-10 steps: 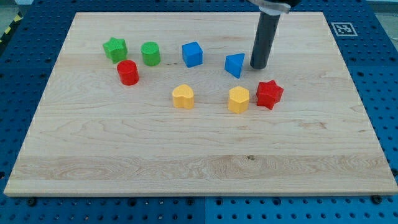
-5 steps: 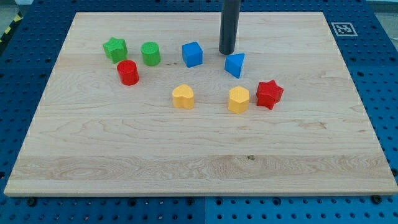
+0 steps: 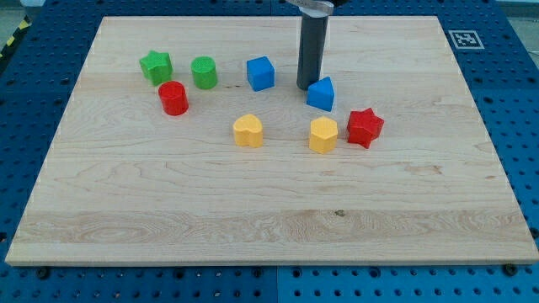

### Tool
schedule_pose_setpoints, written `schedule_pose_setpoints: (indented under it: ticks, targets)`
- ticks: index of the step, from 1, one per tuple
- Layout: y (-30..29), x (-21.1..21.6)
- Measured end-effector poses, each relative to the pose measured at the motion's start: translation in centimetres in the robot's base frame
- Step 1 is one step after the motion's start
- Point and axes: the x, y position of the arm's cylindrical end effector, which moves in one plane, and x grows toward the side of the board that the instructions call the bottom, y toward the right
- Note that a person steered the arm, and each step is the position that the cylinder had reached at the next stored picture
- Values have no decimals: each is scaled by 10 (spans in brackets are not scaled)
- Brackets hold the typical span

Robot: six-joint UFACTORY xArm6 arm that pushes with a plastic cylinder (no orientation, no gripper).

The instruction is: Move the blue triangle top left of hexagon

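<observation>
Camera view: blue triangle (image 3: 321, 94) now lower-right, against my tip (image 3: 308, 87).

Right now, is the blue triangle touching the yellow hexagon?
No, the blue triangle sits apart from the yellow hexagon, above it in the view, with bare wood between them.

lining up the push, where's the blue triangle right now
The blue triangle sits right of the view's centre, just above the yellow hexagon, with my tip touching its upper left.

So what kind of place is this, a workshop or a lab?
Probably a robotics lab bench: a wooden board on a blue perforated table, a printed marker tag, and my tip beside the blue triangle.
</observation>
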Motion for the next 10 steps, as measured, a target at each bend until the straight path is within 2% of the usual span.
schedule_pose_setpoints:
  ticks: [1, 3, 4, 6, 10]
  targets:
    - [8, -9]
    - [64, -9]
    - [68, -1]
    - [65, 28]
    - [27, 28]
